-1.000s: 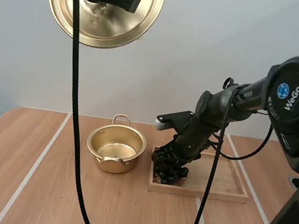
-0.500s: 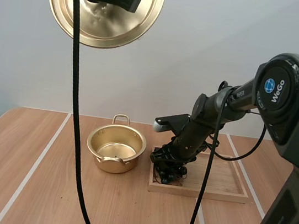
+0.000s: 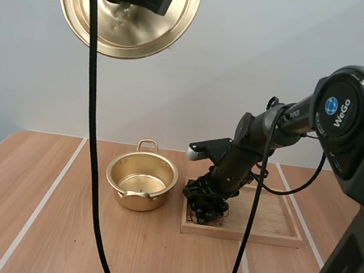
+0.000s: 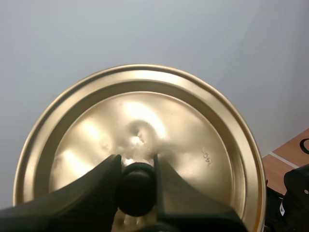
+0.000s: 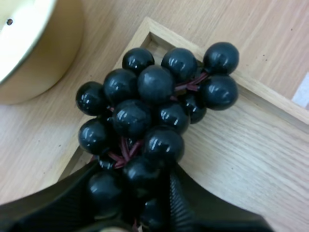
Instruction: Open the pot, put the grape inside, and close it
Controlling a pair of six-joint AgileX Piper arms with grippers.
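Note:
The open gold pot (image 3: 140,181) stands on the table, left of the wooden tray (image 3: 271,224). High above the table's left, my left gripper (image 4: 136,171) is shut on the black knob of the gold lid (image 3: 128,13), whose top face (image 4: 145,140) is turned toward the wrist camera. A bunch of dark grapes (image 5: 149,116) rests in the tray's near left corner (image 5: 149,29), beside the pot's wall (image 5: 34,48). My right gripper (image 3: 206,197) is closing on the lower grapes of the bunch (image 3: 204,211), its fingers (image 5: 181,203) around them.
White tape lines (image 3: 43,205) run front to back across the wooden table. The tray's right half (image 3: 279,215) is bare wood. Open table lies in front of the pot and tray.
My right gripper has begun to close on the grape bunch in the tray's corner. The left arm with the lid has stayed still.

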